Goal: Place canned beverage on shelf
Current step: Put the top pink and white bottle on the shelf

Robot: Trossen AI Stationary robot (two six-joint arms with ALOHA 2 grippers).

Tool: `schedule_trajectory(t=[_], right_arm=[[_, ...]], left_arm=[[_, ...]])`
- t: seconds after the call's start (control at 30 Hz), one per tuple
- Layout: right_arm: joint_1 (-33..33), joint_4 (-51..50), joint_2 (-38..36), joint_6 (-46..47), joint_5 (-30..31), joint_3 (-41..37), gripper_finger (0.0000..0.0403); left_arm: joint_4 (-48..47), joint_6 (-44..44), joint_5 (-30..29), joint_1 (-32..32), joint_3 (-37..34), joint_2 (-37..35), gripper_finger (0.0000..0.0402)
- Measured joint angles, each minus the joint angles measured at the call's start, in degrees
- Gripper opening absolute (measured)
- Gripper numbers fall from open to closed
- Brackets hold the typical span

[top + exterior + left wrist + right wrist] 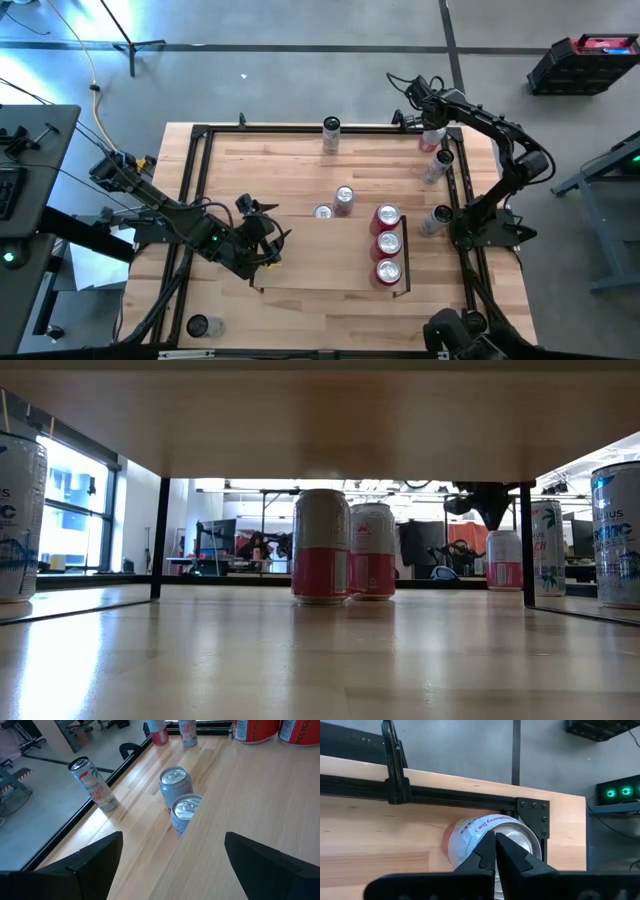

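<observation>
Over the shelf [300,270], we are holding our left tool [268,243] wide and empty; our right tool [415,92] is hovering closed at the desk's [280,160] far corner.

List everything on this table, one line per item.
table: one, light wood with a black frame, under everything.
shelf: one, light wood with thin black rails, mid-table.
red cans: three, red, in a row at the shelf's right end.
silver cans: two, silvery, close together mid-table.
far can: one, whitish, at the far edge.
right-side cans: two, whitish, along the right rail.
corner can: one, white and red, at the far right corner.
near can: one, whitish, at the near left corner.
left gripper: one, dark, open, by the shelf's left end.
right gripper: one, dark, shut, over the corner can.
</observation>
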Motion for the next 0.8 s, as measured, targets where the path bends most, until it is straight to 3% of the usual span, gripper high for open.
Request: schedule_trajectory(t=[0.57, 0.8], right_arm=[[2.4, -2.8, -0.8, -2.1, -2.8, 0.1, 0.0], [3.1, -3.7, -1.7, -2.1, -6.8, 0.1, 0.0]], left_arm=[[0.0, 0.0, 0.2, 0.0, 0.0, 0.0, 0.0341], [0.0, 0.0, 0.1, 0.0, 0.0, 0.0, 0.0341]])
